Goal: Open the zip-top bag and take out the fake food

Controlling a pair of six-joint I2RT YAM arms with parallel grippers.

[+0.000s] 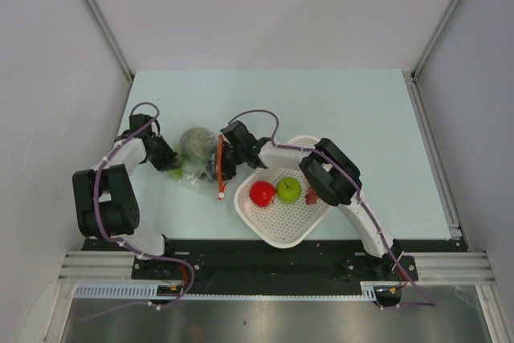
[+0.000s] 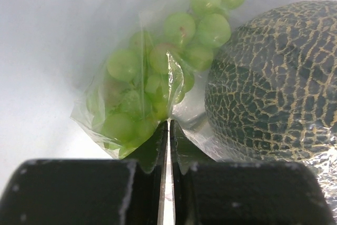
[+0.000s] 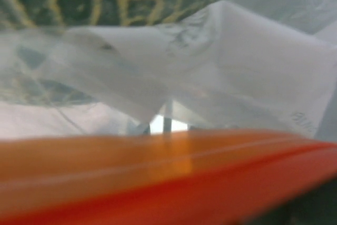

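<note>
The zip-top bag (image 1: 191, 173) lies on the left part of the desk (image 1: 321, 102), with a melon (image 2: 274, 77) and green grapes (image 2: 158, 61) inside. The left end effector (image 2: 168, 126) is clamped on its plastic. The right end effector (image 1: 233, 150) is at the orange zip strip (image 3: 158, 183), and I cannot tell its grip. A white basket (image 1: 281, 226) crowds the bag's right side, and the desk stretches beyond.

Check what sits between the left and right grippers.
The zip-top bag, netted melon and green grapes inside, as the top view shows; the left gripper pinches its film, the right gripper is at the orange zip strip.

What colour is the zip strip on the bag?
Orange-red zip strip, clearest in the right wrist view.
</note>
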